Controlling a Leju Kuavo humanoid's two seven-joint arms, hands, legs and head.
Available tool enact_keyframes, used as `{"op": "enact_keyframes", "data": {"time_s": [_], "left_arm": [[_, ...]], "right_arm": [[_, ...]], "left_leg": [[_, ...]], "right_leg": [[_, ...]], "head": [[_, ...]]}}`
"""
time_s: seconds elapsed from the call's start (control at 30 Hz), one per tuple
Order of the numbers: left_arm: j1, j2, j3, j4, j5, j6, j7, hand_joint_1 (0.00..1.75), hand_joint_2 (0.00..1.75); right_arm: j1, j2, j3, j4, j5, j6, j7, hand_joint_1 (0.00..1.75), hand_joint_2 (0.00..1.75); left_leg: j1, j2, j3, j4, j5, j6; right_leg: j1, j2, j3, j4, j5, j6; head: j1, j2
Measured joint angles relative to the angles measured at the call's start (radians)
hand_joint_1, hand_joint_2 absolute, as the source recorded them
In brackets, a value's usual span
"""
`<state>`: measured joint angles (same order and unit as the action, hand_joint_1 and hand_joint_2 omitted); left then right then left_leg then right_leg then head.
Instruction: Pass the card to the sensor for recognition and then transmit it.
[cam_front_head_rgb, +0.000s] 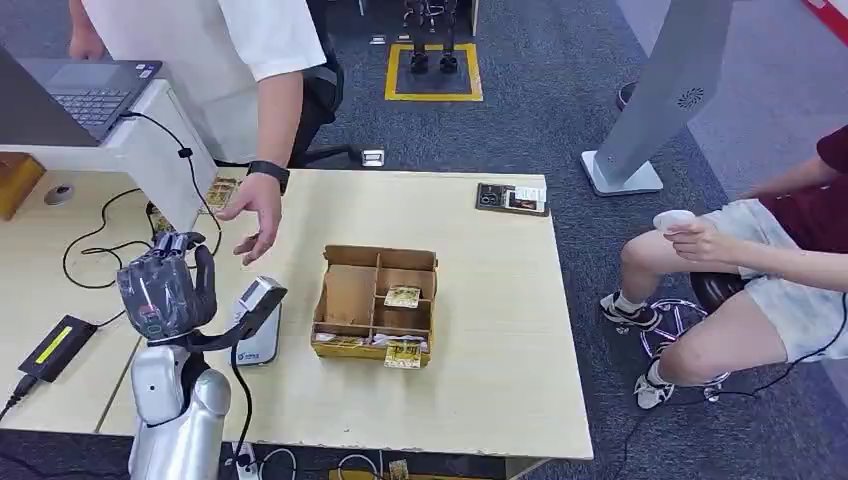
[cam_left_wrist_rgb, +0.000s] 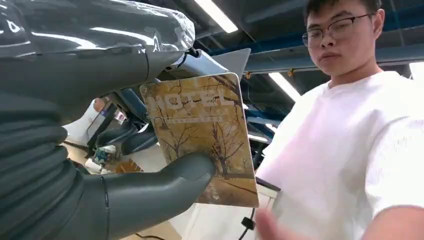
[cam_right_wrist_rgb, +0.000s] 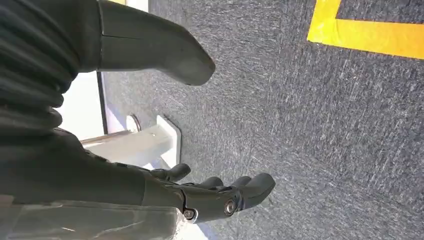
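A: What do the fingers hold?
B: The left hand (cam_left_wrist_rgb: 125, 195) clamps thumb and fingers on a card (cam_left_wrist_rgb: 202, 132), raised to the left of the sensor (cam_front_head_rgb: 258, 318); the right hand (cam_right_wrist_rgb: 215, 195) has fingers apart, holding nothing.
A: How does the card look?
B: Tan, bare brown trees; pale lettering reads "HOTEL"; a person's hand (cam_front_head_rgb: 252, 215) hovers near the sensor.

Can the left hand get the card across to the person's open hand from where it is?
Probably yes. The left hand holds the card raised, and the person's hand waits open just beyond it over the table, with only the sensor lower down beside it.
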<state>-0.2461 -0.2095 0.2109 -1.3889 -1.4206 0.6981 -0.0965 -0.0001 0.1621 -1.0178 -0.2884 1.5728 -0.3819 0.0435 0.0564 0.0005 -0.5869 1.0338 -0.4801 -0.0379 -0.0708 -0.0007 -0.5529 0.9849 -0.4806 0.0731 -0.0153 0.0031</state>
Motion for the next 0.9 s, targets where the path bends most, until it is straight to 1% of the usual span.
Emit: {"op": "enact_keyframes", "data": {"time_s": [0.13, 0.3, 0.63, 0.67, 0.7, 0.9], "left_arm": [[0.0, 0.012, -0.021, 0.012, 0.001, 0.0, 0.022, 1.75, 1.75], [-0.002, 0.022, -0.044, 0.025, 0.002, 0.0, 0.037, 1.75, 1.75], [-0.009, 0.036, -0.064, 0.05, 0.002, 0.0, 0.039, 1.75, 1.75], [-0.01, 0.036, -0.067, 0.053, 0.002, 0.0, 0.04, 0.68, 1.75], [-0.012, 0.036, -0.069, 0.056, 0.002, 0.0, 0.041, 0.0, 1.75], [-0.02, 0.037, -0.109, 0.069, -0.004, 0.0, 0.059, 0.0, 1.75]], "right_arm": [[0.0, 0.0, 0.001, 0.006, 0.0, -0.002, -0.001, 0.0, 1.75], [-0.001, 0.0, 0.002, 0.009, 0.0, -0.003, 0.0, 0.0, 1.75], [-0.001, -0.005, 0.006, 0.014, 0.0, -0.003, 0.002, 0.0, 1.75], [-0.001, -0.005, 0.007, 0.014, 0.0, -0.003, 0.002, 0.0, 1.75], [-0.001, -0.006, 0.009, 0.014, 0.0, -0.003, 0.002, 0.0, 1.75], [-0.003, -0.007, 0.016, 0.018, 0.0, -0.006, 0.002, 0.0, 1.75]], "left_leg": [[0.0, 0.0, 0.0, 0.0, 0.0, 0.0], [0.0, 0.0, 0.0, 0.0, 0.0, 0.0], [0.0, 0.0, 0.0, 0.0, 0.0, 0.0], [0.0, 0.0, 0.0, 0.0, 0.0, 0.0], [0.0, 0.0, 0.0, 0.0, 0.0, 0.0], [0.0, 0.0, 0.0, 0.0, 0.0, 0.0]], "right_leg": [[0.0, 0.0, 0.0, 0.0, 0.0, 0.0], [0.0, 0.0, 0.0, 0.0, 0.0, 0.0], [0.0, 0.0, 0.0, 0.0, 0.0, 0.0], [0.0, 0.0, 0.0, 0.0, 0.0, 0.0], [0.0, 0.0, 0.0, 0.0, 0.0, 0.0], [0.0, 0.0, 0.0, 0.0, 0.0, 0.0]], "head": [[0.0, 0.0], [0.0, 0.0], [-0.001, 0.0], [0.0, 0.0], [0.0, 0.0], [0.0, 0.0]]}}
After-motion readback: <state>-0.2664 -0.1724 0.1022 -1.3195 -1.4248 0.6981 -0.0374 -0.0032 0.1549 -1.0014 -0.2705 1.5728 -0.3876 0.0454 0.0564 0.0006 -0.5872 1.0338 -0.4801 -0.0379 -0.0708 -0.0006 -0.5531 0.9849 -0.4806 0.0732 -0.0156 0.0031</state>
